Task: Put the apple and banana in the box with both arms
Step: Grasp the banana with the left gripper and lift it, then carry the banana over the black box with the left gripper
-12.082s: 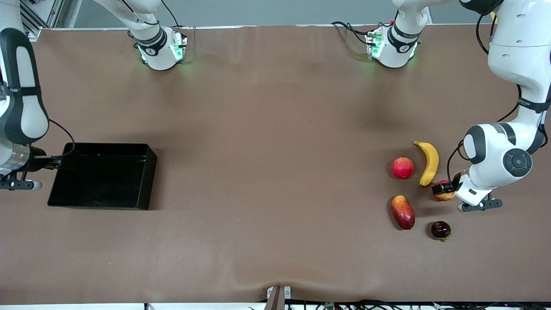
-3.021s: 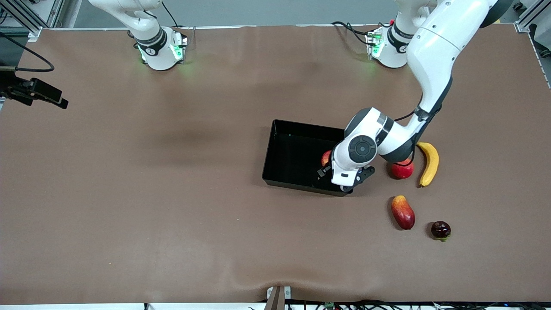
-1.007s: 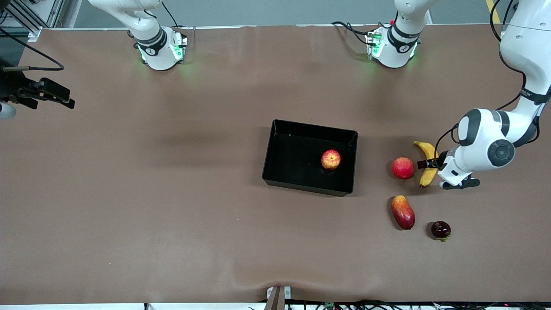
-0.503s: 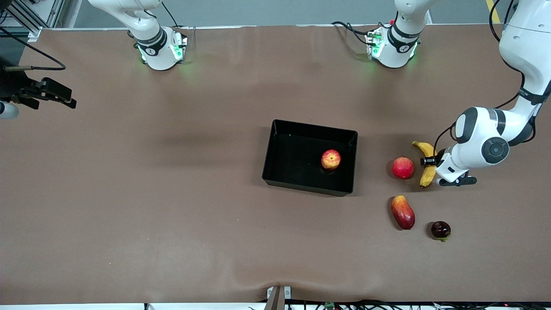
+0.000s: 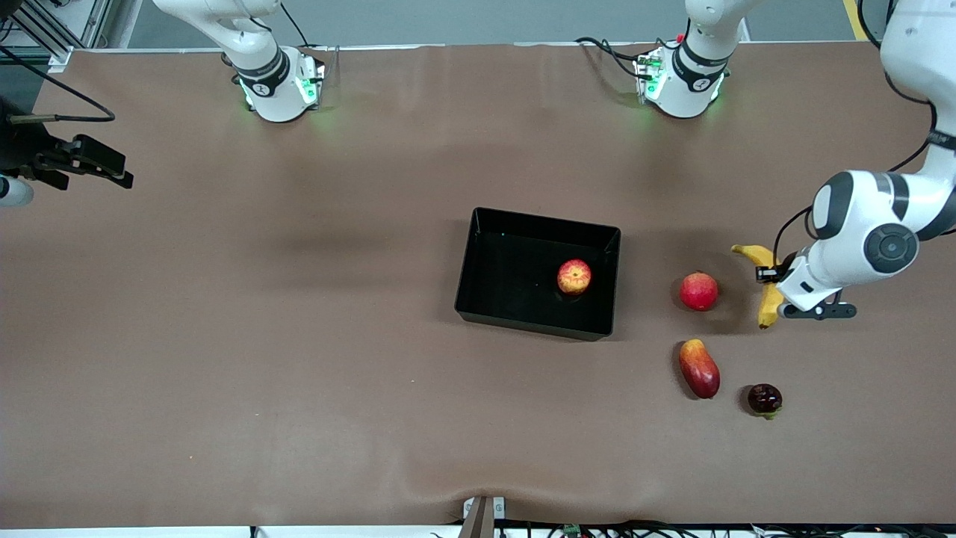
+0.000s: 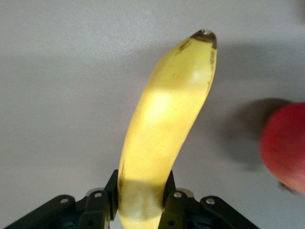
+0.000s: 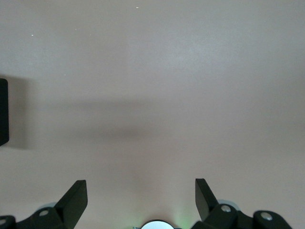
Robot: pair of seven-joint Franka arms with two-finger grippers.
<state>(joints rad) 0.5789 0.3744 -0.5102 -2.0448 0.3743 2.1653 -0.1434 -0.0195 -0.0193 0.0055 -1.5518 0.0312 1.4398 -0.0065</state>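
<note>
Your banana [image 5: 766, 288] sits clamped in the left gripper [image 5: 769, 278], jaws clenched across its middle; in the left wrist view the two fingers [image 6: 174, 198] pinch the yellow body [image 6: 164, 129] on both sides, dark tip pointing away from the wrist. It looks raised off the brown table [image 5: 299, 336], over the left arm's end, though you cannot tell for certain from these views.

The apple [image 5: 573, 276] already lies inside the box [image 5: 478, 254], close to the wall toward the left arm's end. The black box stands mid-table.

Just beside the box, toward the left arm's end, you have a deep-red round fruit [image 5: 699, 291]; it shows as a red edge in the left wrist view [image 6: 285, 145]. Nearer the front camera lie a mango [image 5: 699, 368] and a small dark fruit [image 5: 765, 399], apart from each other.

The right gripper [image 5: 89, 161] waits over the right arm's end of the table, jaws released, fingers [image 7: 74, 200] spread wide over bare table.
</note>
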